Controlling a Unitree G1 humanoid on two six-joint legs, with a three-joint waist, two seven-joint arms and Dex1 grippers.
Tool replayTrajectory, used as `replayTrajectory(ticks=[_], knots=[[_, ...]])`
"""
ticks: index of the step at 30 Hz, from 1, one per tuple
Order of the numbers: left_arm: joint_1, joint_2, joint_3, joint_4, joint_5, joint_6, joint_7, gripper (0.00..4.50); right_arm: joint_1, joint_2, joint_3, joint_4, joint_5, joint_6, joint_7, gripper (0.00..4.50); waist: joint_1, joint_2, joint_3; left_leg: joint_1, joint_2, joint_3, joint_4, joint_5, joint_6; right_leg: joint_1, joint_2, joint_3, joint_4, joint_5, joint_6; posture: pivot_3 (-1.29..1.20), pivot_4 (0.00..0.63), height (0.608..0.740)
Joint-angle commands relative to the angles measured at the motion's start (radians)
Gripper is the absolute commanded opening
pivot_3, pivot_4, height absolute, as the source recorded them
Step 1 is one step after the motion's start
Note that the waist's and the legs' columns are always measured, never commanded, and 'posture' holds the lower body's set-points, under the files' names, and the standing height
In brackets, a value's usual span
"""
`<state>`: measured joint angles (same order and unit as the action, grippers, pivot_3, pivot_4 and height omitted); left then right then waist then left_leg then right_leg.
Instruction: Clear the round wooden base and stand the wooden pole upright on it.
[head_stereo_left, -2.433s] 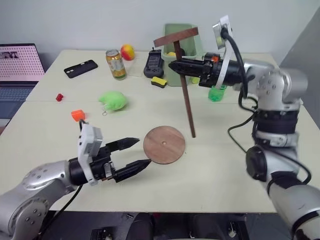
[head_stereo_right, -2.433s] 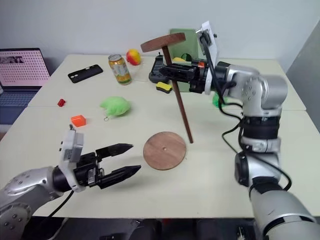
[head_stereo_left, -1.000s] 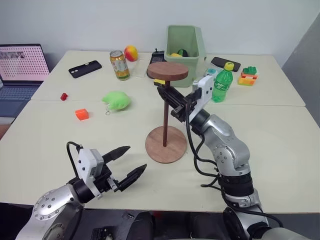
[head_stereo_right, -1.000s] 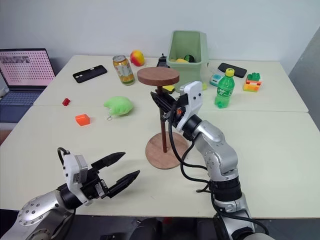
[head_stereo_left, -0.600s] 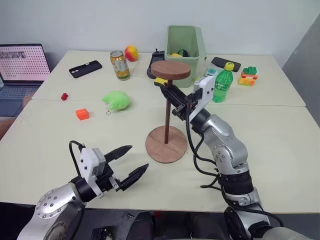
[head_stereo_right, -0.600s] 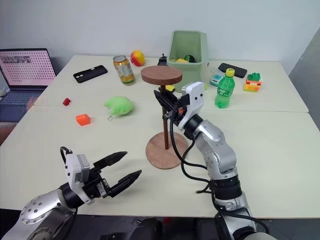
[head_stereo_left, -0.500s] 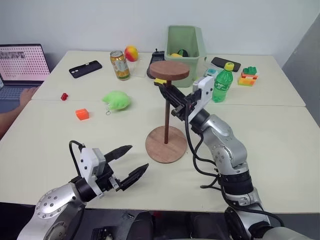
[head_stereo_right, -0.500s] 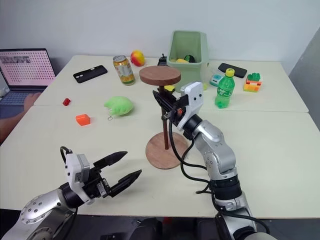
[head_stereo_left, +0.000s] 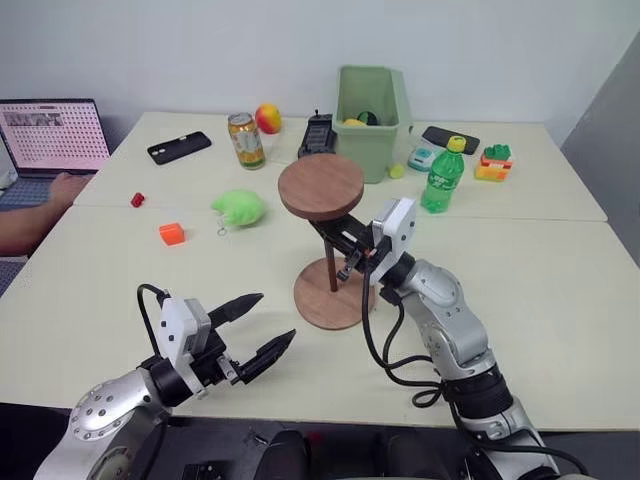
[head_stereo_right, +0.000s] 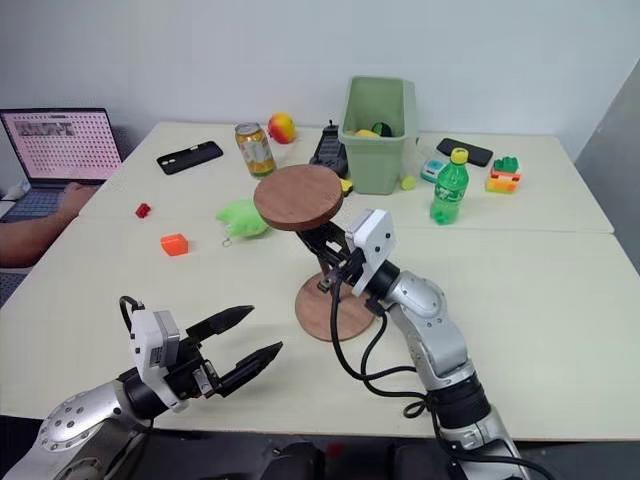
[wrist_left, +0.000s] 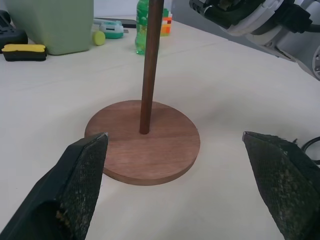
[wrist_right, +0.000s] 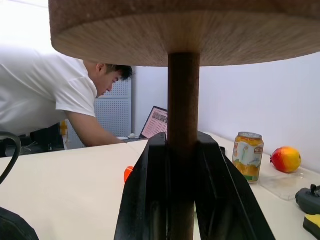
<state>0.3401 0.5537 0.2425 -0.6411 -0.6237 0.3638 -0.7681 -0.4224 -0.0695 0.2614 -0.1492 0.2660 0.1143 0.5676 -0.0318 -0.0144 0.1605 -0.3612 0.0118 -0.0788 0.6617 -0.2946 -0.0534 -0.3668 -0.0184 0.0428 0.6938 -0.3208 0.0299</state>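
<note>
Flat reddish-brown round wooden base (head_stereo_left: 334, 293) lies on the pale desk (head_stereo_left: 560, 290) at centre frame, bare apart from the pole. Slim dark-brown wooden pole (wrist_left: 150, 65) stands on it with its lower end at the base's centre hole and its fixed round disc uppermost. In the head views the top disc looks tipped toward the camera, so the pole may be slightly off vertical; cannot tell whether the tip is seated fully in the hole.

Risk, judged: if the tip is only resting at the hole and not pushed home, letting go would let the top-heavy pole topple, most likely toward the lean. A sideways drag on release could also skate the light base across the desk, since nothing pins it down.

Right end effector (wrist_right: 182, 165): fingers pressed together on the pole's shaft just under the top disc, pinching it from both sides.

Left end effector (head_stereo_left: 262, 325): fingers spread wide, holding nothing, in the lower left of the frame, near the base but apart from it; the base sits between its fingertips in the wrist view, untouched.

A person's forearm (head_stereo_left: 30, 222) rests at the far left desk edge, by an open laptop (head_stereo_left: 55, 135).
</note>
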Motion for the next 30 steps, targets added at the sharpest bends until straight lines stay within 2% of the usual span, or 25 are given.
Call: replayTrajectory(ticks=[1,5,9,11,13,14,15,17,18,22,24,26,28,30], knots=[[-0.01,0.01,0.013,-0.023,-0.014,-0.008,0.006,4.5,0.071,-0.034,0.012,0.103,0.001,0.2,-0.02,0.24,0.0,0.001,-0.007,0.0,0.0,0.0,0.0,0.0,0.0,0.0,0.0,0.0,0.0,0.0,0.0,0.0,0.15,0.74],[-0.015,0.013,0.017,-0.022,-0.017,-0.006,0.007,4.5,0.069,-0.044,0.015,0.131,-0.005,0.223,-0.021,0.24,0.0,0.004,-0.019,0.005,0.001,-0.002,-0.003,0.0,0.0,0.007,0.0,-0.001,-0.006,0.0,-0.001,0.0,0.15,0.74],[-0.021,0.017,0.018,-0.013,-0.015,-0.011,0.005,4.5,0.07,-0.063,0.033,0.115,-0.014,0.193,0.007,0.24,0.0,0.001,-0.021,0.028,0.0,0.001,-0.016,-0.001,0.0,0.022,-0.002,0.0,-0.016,-0.006,-0.003,0.0,0.15,0.74],[-0.025,0.016,0.02,-0.008,-0.019,-0.011,0.008,4.5,0.063,-0.06,0.023,0.093,0.002,0.174,0.018,0.97,0.0,0.001,-0.021,0.031,0.0,0.0,-0.018,-0.001,-0.001,0.025,-0.002,0.001,-0.016,-0.008,-0.003,0.0,0.15,0.74],[-0.029,0.015,0.02,-0.005,-0.02,-0.01,0.008,4.5,0.053,-0.062,0.014,0.068,0.025,0.173,0.038,1.37,0.002,-0.006,-0.013,0.031,0.001,-0.001,-0.019,-0.001,-0.001,0.024,-0.002,-0.001,-0.016,-0.009,-0.004,0.0,0.15,0.74],[-0.033,0.016,0.019,-0.002,-0.019,-0.011,0.008,4.5,0.048,-0.065,0.011,0.06,0.032,0.175,0.047,1.65,0.002,-0.005,-0.006,0.028,0.001,-0.001,-0.018,-0.002,-0.002,0.023,-0.002,-0.002,-0.015,-0.009,-0.005,0.0,0.15,0.74],[-0.037,0.018,0.021,0.003,-0.019,-0.013,0.005,4.5,0.044,-0.076,0.007,0.036,0.045,0.197,0.062,1.84,0.0,0.0,-0.002,0.023,0.001,-0.001,-0.017,-0.001,-0.002,0.022,-0.002,-0.001,-0.014,-0.008,-0.005,0.0,0.15,0.74],[-0.058,0.027,0.027,0.022,-0.021,-0.013,0.0,4.5,0.031,-0.121,-0.003,-0.03,0.083,0.281,0.098,2.29,-0.002,0.002,-0.001,0.0,0.0,0.001,-0.015,0.0,-0.002,-0.003,-0.002,0.001,-0.009,-0.003,-0.002,0.0,0.15,0.74],[-0.067,0.033,0.031,0.03,-0.021,-0.014,-0.004,4.5,0.026,-0.155,-0.007,-0.063,0.107,0.342,0.119,2.63,-0.003,0.002,-0.001,-0.006,0.001,0.0,-0.014,0.0,-0.003,-0.008,-0.002,0.001,-0.008,-0.003,-0.002,0.0,0.15,0.74],[-0.138,0.09,0.039,0.096,-0.009,0.015,-0.03,4.5,0.005,-0.347,-0.006,-0.143,0.147,0.56,0.216,3.56,0.002,0.002,0.0,-0.006,0.003,-0.002,-0.017,0.0,-0.003,-0.008,-0.001,-0.002,-0.014,-0.003,-0.002,0.0,0.15,0.74],[-0.169,0.116,0.042,0.129,0.009,0.021,-0.027,4.5,0.002,-0.426,-0.014,-0.161,0.159,0.602,0.258,3.95,0.006,0.001,0.001,-0.007,0.002,-0.002,-0.017,0.0,-0.003,-0.007,-0.002,-0.003,-0.015,-0.003,-0.002,0.0,0.15,0.74],[-0.233,0.247,0.033,0.214,0.03,0.105,-0.085,4.5,0.01,-0.547,-0.06,-0.149,0.17,0.584,0.357,4.46,0.006,0.0,0.006,-0.007,0.0,-0.001,-0.016,0.0,-0.002,-0.006,-0.003,-0.002,-0.015,-0.003,-0.002,0.0,0.15,0.74],[-0.305,0.343,0.042,0.298,0.023,0.146,-0.148,4.5,0.005,-0.642,-0.106,-0.125,0.19,0.571,0.437,4.46,0.005,0.0,0.009,-0.007,0.0,-0.001,-0.016,0.0,-0.002,-0.006,-0.002,-0.002,-0.014,-0.003,-0.002,0.0,0.15,0.74],[-0.363,0.389,0.045,0.355,0.014,0.152,-0.191,4.5,-0.016,-0.684,-0.137,-0.11,0.219,0.585,0.476,4.46,0.002,0.0,0.014,-0.007,-0.001,-0.001,-0.016,0.0,-0.002,-0.007,0.0,-0.004,-0.013,-0.003,-0.002,0.0,0.15,0.74]])
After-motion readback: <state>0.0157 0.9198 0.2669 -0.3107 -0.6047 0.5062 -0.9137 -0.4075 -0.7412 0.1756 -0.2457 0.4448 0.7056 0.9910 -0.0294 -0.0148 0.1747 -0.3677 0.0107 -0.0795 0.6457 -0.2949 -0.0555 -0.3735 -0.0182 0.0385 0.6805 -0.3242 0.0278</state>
